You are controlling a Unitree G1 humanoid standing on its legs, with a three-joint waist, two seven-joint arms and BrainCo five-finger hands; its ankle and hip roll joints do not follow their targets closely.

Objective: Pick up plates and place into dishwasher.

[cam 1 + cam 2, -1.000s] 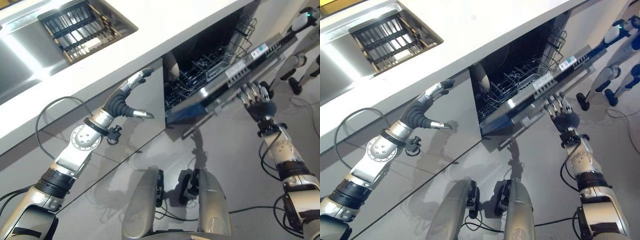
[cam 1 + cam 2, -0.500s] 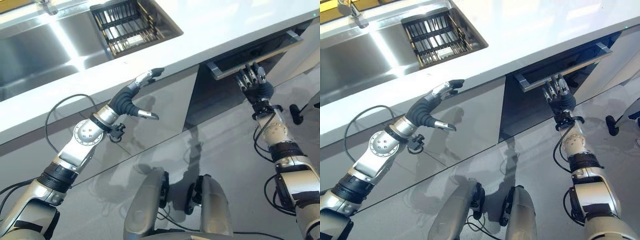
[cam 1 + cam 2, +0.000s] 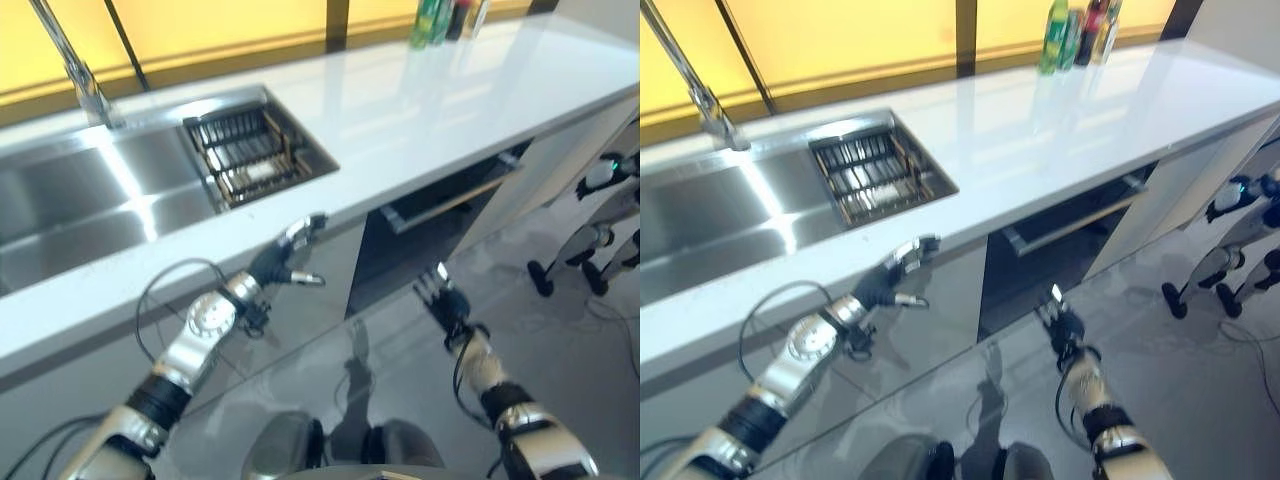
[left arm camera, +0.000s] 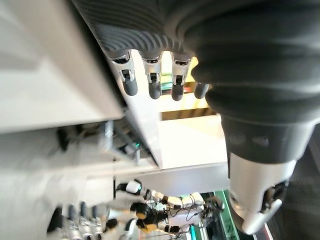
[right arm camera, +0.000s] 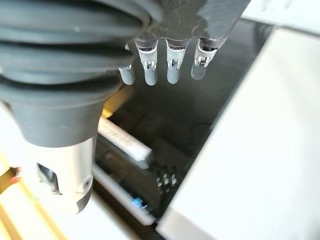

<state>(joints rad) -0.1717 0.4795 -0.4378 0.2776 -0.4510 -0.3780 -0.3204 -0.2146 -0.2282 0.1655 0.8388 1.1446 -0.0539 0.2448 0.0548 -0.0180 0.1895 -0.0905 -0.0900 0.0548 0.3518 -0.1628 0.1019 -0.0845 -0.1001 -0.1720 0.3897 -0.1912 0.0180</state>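
Counter (image 3: 1060,115): white, long, running from the left edge to the right corner. We find a steel sink (image 3: 710,225) sunk into its left part, a tap (image 3: 685,70) at the sink's back edge, and a dark slatted rack (image 3: 870,180) set in the sink's right end. Bottles (image 3: 1080,30) stand together at the counter's back edge, toward the right.

Dishwasher (image 3: 1060,245): under the counter's front edge, right of centre. Its door (image 3: 1075,220) stands upright and shut, with a dark front behind the handle bar. We see no plates from here; whether any sit inside, we cannot tell.

Left hand (image 3: 285,262): we hold it up just below the counter's front edge, beside the grey cabinet front (image 3: 940,290), left of the dishwasher. Fingers straight and relaxed, thumb apart, nothing in it.

Right hand (image 3: 1060,318): we hold it in front of the lower part of the dishwasher door, near it, not touching. Fingers straight, side by side, holding nothing; the right wrist view shows the dark door front past them.
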